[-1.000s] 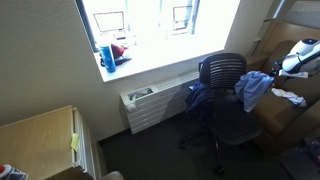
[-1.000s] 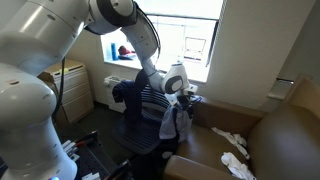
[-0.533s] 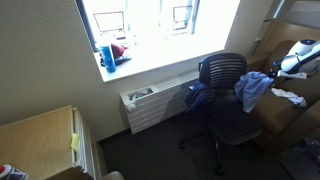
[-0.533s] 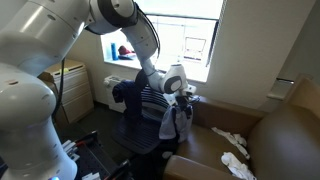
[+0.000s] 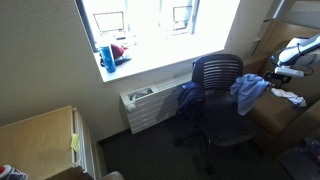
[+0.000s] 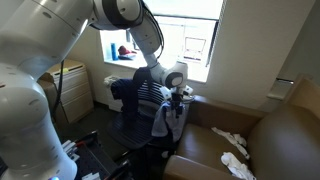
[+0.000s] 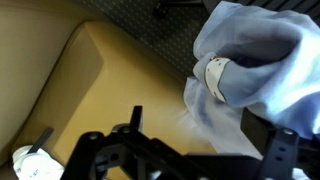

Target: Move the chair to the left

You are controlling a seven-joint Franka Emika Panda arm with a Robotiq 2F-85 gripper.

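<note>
The black swivel chair [image 5: 215, 82] with a ribbed mesh back stands by the radiator under the window. It also shows in an exterior view [image 6: 148, 100]. Blue clothes [image 5: 248, 90] hang over its arms and show in an exterior view [image 6: 165, 120]. My gripper [image 5: 276, 68] is at the chair's clothed armrest, seen too in an exterior view [image 6: 178, 95]. In the wrist view my gripper [image 7: 205, 140] has its fingers spread wide, with the blue cloth [image 7: 250, 60] on the armrest lying between them and just ahead.
The big brown armchair [image 5: 290, 118] stands right beside the chair, with white cloths on its seat [image 6: 232, 140]. A white radiator [image 5: 150, 105] and a windowsill with a blue cup [image 5: 107, 55] are behind. A wooden cabinet [image 5: 40, 140] stands nearer.
The chair has rolled to the left and away from the brown armchair, turning slightly. My gripper has moved along with its armrest.
</note>
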